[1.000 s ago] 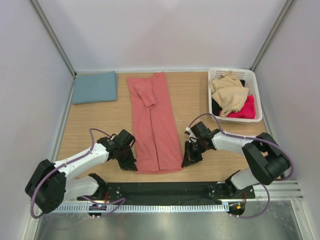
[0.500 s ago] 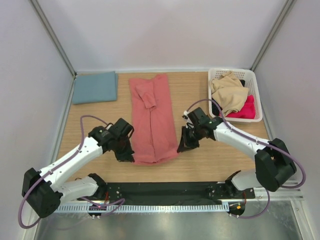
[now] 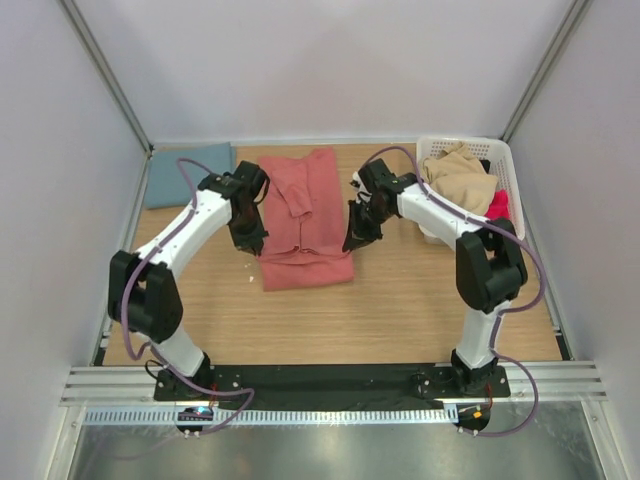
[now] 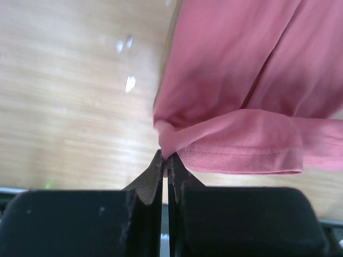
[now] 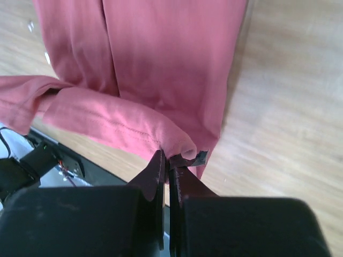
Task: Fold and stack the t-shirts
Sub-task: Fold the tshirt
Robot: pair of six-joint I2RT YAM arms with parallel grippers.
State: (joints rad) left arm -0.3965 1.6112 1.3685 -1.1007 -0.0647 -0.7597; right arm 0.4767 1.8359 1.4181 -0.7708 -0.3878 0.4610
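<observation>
A salmon-red t-shirt (image 3: 305, 215) lies lengthwise in the middle of the table, its near part doubled back over itself. My left gripper (image 3: 255, 242) is shut on the hem's left corner (image 4: 167, 143). On the other side, my right gripper (image 3: 350, 243) is shut on the hem's right corner (image 5: 179, 147). Both corners are lifted above the cloth, and the hem (image 4: 241, 152) sags between them. A dusty teal-blue t-shirt (image 3: 188, 172) lies folded flat at the far left of the table.
A white basket (image 3: 505, 160) at the far right holds beige, black and bright pink clothes. Pale walls stand close on the left, the right and at the back. Bare wooden tabletop (image 3: 400, 310) lies between the red shirt and the arm bases.
Both grippers have carried the red shirt's near hem away from the bases toward the far end, folding the shirt's lower part over. The arms have stretched out with it.
</observation>
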